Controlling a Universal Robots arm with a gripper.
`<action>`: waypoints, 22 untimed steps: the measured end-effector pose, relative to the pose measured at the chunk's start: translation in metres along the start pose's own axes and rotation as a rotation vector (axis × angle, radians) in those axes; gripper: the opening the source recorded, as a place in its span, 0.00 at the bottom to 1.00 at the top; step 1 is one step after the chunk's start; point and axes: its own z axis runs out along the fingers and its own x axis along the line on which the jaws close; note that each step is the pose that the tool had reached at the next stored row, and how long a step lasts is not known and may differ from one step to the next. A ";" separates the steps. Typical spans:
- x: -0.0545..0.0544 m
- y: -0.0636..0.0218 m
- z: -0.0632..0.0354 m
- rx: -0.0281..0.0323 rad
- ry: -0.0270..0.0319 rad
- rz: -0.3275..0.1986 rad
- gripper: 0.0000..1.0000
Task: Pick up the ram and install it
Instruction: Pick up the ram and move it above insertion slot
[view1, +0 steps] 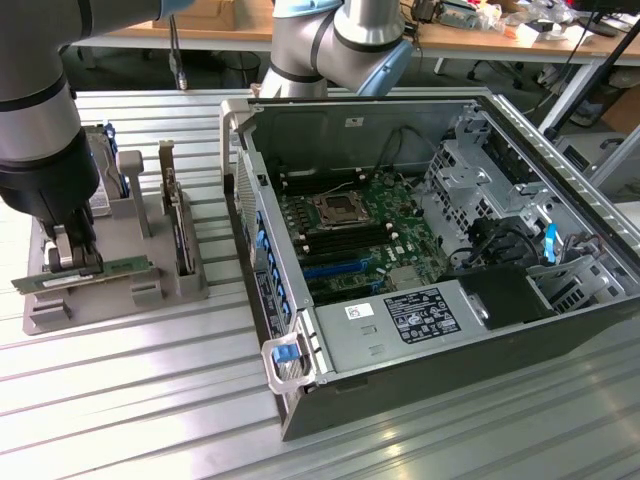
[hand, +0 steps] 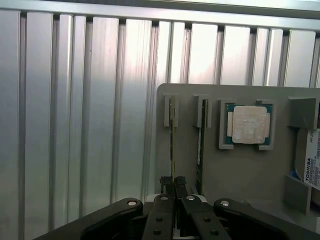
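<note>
Green ram (view1: 120, 267) tight in tool (hand: 172, 181); processor (hand: 248, 124) nearby

The support surface is a ribbed aluminium table (view1: 150, 400) with parallel grooves. Two items rest directly on it.

A grey fixture (view1: 40, 315) lies flat directly below the gripper (view1: 72, 262). Just above one of its slots is the ram (view1: 110, 268) on edge, clamped between the gripper's fingers. A second stick (hand: 200, 145) stands just beside the gripper. A processor (hand: 248, 125) and a hard drive (hand: 312, 167) sit in pockets farther from it.

An open computer case (view1: 420, 395) lies on its side, well apart from the gripper, past the fixture.
</note>
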 end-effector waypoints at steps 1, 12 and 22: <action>0.000 0.0000 -0.0009 0.0000 0.0000 0.000 0.12; 0.000 0.0000 -0.0103 0.0001 -0.0005 0.000 0.12; 0.000 -0.0001 -0.0185 0.0001 -0.0007 0.000 0.12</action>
